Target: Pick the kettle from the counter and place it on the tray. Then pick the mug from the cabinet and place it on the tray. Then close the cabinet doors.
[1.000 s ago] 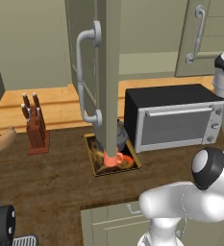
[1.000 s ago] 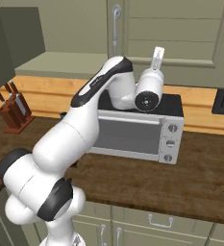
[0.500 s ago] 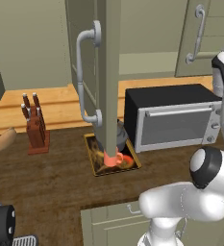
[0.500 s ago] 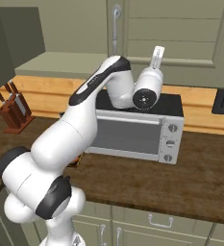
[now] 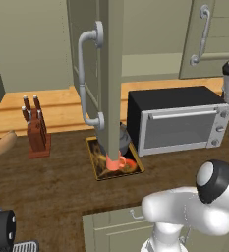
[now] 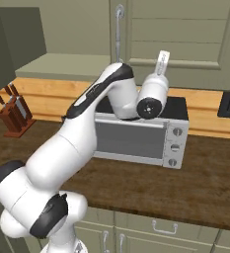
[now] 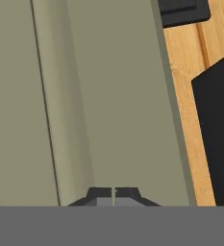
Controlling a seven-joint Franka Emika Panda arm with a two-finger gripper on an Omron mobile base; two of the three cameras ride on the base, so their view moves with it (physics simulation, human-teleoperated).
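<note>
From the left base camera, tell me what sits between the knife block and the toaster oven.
Between the knife block and the toaster oven lies the tray with the mug and kettle, behind an open cabinet door.

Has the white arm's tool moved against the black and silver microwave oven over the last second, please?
No. In the right base view the tool stays above the black and silver microwave oven, against the grey-green panelled cabinet door.
</note>
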